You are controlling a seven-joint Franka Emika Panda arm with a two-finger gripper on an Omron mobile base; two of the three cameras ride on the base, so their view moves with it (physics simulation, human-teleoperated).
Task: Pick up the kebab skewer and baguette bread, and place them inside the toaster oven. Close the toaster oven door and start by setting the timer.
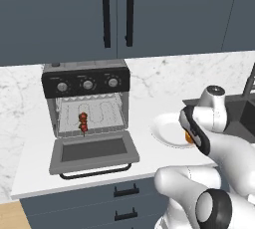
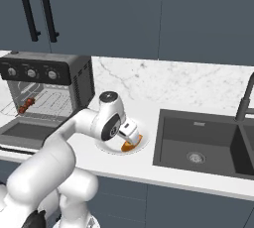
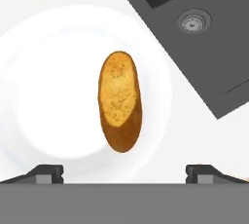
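The baguette bread (image 3: 119, 101) lies on a white plate (image 3: 44, 96), golden-orange and oval. My gripper (image 3: 124, 173) hangs open just above it, its two fingertips (image 3: 46, 173) wide apart on either side with nothing between them. From the right base view the gripper (image 2: 130, 138) sits over the bread (image 2: 132, 145) on the plate (image 2: 106, 147). The toaster oven (image 1: 85, 101) stands at the left with the toaster oven door (image 1: 93, 151) dropped flat open. Inside, on the wire rack, rests the kebab skewer (image 1: 83, 122), also seen as the skewer (image 2: 26, 105).
A dark sink (image 2: 198, 145) with a faucet (image 2: 245, 100) lies right of the plate. Upper cabinets with black handles (image 1: 117, 13) hang over the oven. The open door stops short of the counter's front edge above the drawers (image 1: 124, 190).
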